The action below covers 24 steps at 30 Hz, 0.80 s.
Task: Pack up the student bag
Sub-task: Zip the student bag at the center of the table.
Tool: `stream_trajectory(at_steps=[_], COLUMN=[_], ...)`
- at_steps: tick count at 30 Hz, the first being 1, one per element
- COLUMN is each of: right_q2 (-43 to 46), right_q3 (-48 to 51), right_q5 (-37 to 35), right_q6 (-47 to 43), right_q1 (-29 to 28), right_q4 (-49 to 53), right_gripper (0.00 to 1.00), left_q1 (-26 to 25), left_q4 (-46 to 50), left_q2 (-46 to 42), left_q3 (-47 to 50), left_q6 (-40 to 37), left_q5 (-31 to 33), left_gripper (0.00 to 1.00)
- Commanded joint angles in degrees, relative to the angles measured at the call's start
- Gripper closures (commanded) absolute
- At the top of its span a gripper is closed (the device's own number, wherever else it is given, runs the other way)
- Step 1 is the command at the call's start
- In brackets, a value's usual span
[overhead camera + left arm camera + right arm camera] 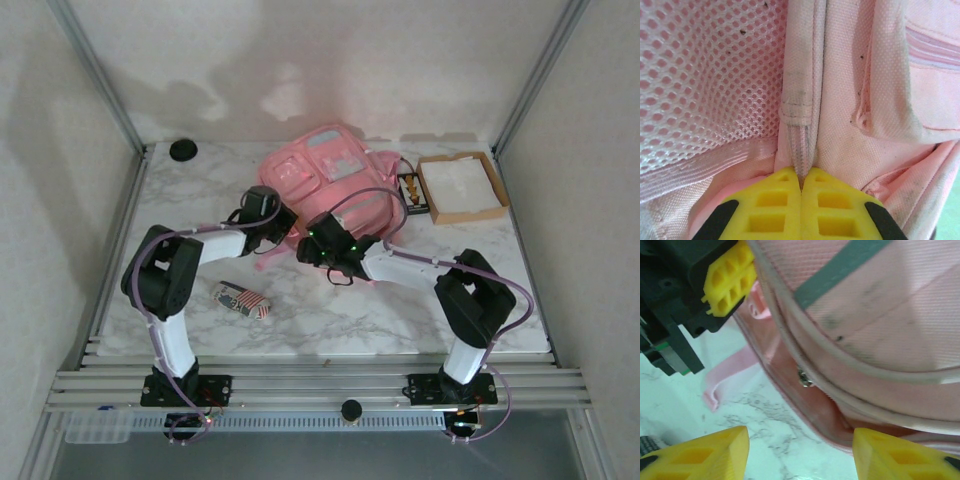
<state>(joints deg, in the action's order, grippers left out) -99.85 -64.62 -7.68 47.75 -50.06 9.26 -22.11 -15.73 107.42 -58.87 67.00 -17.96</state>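
Against the soft pink fabric backpack's [325, 165] near edge, bent arms converge: left claw [801, 181] pinches its seam, right claw [799, 436] gapes.

Your left arm bends its elbow out at 9 o'clock and its forearm runs toward 2 o'clock. The left gripper [801, 184] is pinched tight on a seam of the student bag [850, 125]. Your right forearm points toward 10 o'clock, and the right gripper [800, 442] has its jaws apart.

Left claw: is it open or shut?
Shut. The left claw has its yellow fingers pressed together, pinching a seam of the student bag.
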Motion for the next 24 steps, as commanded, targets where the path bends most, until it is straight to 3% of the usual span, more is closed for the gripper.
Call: stream_trajectory(at_steps=[1, 14, 24], right_q2=[-0.9, -5.5, -9.2], right_q3=[-1.6, -5.4, -9.0], right_q5=[-0.3, -7.5, -12.2], right_q6=[1.3, 3.5, 4.2], right_q1=[-0.5, -3.0, -0.5], right_q4=[-0.5, 4.2, 3.7], right_gripper=[0.46, 0.56, 0.5], left_q1=[-1.2, -1.5, -2.6], left_q4=[-4.4, -4.4, -5.1], left_q2=[-3.4, -8.1, -12.4], left_q3=[1.2, 4.9, 8.9], left_q6=[3.5, 4.6, 5.7], left_q5=[-1.3, -3.1, -2.5], left_gripper=[1.0, 1.0, 1.0])
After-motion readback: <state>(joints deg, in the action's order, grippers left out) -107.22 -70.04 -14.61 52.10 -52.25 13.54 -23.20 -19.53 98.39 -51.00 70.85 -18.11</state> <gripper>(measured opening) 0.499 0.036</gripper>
